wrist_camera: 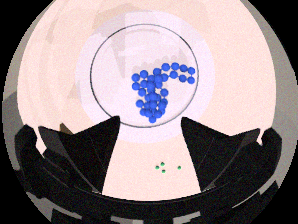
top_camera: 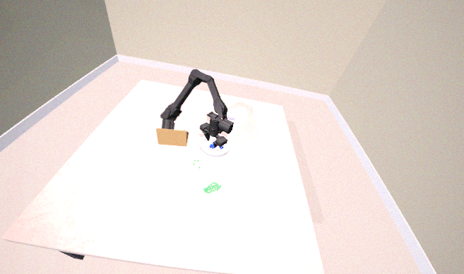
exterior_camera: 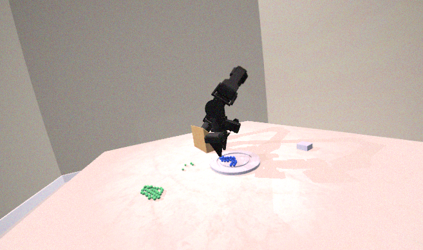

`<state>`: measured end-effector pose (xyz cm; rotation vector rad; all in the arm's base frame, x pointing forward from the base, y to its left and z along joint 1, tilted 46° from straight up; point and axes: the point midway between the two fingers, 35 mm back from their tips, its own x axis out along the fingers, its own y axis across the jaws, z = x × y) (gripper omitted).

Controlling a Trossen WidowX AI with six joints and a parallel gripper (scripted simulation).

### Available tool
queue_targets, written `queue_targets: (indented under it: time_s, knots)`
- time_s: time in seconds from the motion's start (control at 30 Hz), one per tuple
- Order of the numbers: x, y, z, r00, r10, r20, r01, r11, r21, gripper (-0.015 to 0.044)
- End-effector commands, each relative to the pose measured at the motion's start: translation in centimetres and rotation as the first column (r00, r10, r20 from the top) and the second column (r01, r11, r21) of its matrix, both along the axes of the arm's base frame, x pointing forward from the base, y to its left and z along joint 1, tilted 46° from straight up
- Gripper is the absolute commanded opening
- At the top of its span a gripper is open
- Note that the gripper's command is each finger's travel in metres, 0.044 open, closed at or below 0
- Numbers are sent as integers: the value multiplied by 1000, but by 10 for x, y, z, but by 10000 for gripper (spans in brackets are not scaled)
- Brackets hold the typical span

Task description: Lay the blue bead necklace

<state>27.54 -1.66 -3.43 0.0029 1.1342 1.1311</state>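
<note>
Gripper point(wrist_camera: 150, 137): held spread, nothing pinched, raised above the board.
Necklace point(wrist_camera: 156, 90): bunched inside the board's point(wrist_camera: 100, 46) groove ring.

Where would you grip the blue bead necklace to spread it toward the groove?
From above, on the free strand trailing off the bunched blue bead necklace: it is thin and clear of the heap on the round bead board. The gripper is open, holding nothing.

Green beads point(exterior_camera: 152, 192); tan box point(exterior_camera: 200, 139); grey block point(exterior_camera: 304, 145)
</note>
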Motion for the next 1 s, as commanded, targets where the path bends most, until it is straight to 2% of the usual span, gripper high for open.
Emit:
queue_targets:
  time_s: [0.0,0.4,0.8,0.97]
  knots:
    - [-1,5,-4,1000,-4,-3,4,1000,5,310]
    - [-3,17,-15,1000,-3,-6,3,1000,8,310]
    - [-2,15,-14,1000,2,-4,-2,1000,4,0]
    - [-2,15,-14,1000,2,-4,-2,1000,4,0]
